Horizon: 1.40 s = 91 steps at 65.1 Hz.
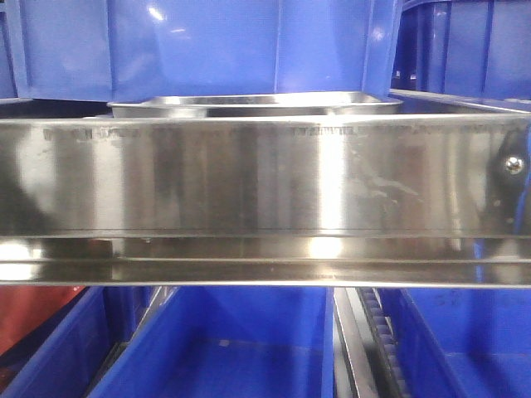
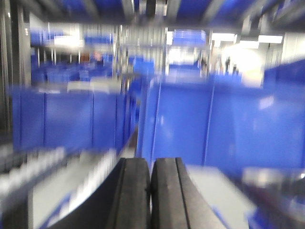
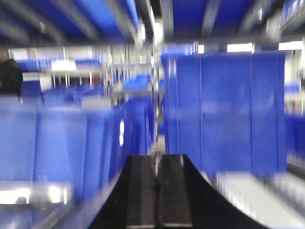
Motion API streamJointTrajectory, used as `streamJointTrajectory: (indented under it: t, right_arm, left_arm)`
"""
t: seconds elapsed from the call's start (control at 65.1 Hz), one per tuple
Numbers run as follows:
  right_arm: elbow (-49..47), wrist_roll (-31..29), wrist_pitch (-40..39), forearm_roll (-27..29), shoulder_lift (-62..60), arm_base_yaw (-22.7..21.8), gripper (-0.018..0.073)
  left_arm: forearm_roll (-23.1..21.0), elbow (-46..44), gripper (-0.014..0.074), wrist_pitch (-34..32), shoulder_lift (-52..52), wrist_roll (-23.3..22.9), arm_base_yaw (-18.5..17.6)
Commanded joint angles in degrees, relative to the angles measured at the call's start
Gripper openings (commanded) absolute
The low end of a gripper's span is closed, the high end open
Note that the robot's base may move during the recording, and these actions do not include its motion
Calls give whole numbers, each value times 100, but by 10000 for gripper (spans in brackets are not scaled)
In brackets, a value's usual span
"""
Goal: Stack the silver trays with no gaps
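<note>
A silver tray (image 1: 249, 104) lies behind the brushed-steel band, and only its shiny rim and a strip of its inside show in the front view. Neither arm appears in that view. My left gripper (image 2: 151, 164) is shut with its two black fingers pressed together and nothing between them; it points at blue crates in a motion-blurred view. A blurred shiny shape at the lower right of the left wrist view could be a tray; I cannot tell. My right gripper (image 3: 157, 162) is also shut and empty, aimed down a blurred aisle of crates.
A wide brushed-steel band (image 1: 249, 174) with a screw (image 1: 514, 164) crosses the front view. Blue crates stand behind the tray (image 1: 199, 46) and below the band (image 1: 224, 348). Tall blue crates (image 2: 224, 124) (image 3: 228, 109) fill both wrist views.
</note>
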Motion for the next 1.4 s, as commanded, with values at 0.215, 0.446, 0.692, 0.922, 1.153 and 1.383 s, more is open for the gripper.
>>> streamJointTrajectory:
  t: [0.215, 0.446, 0.692, 0.922, 1.153, 1.383]
  right_arm:
    - [-2479, -19, 2784, 11, 1038, -21, -80]
    - [-3899, -19, 4573, 27, 2888, -21, -80]
    - [-4720, -19, 5827, 27, 4489, -21, -80]
    - [-4742, -19, 5351, 51, 5389, -21, -80]
    - [-4783, 506, 5361, 51, 6510, 125, -67]
    - [-5397, 2328, 5668, -1517, 7412, 1262, -45]
  left_arm:
    - [-115, -2444, 3, 2214, 951, -23, 22]
    - [-357, -3671, 3, 3758, 2638, -23, 22]
    - [-536, -4023, 3, 3674, 3880, -23, 22]
    - [-583, -4023, 3, 3272, 4507, -23, 22]
    - [-815, -4160, -9, 3306, 5643, -35, 22]
    - [-188, -4954, -13, 3824, 6711, -1018, -514]
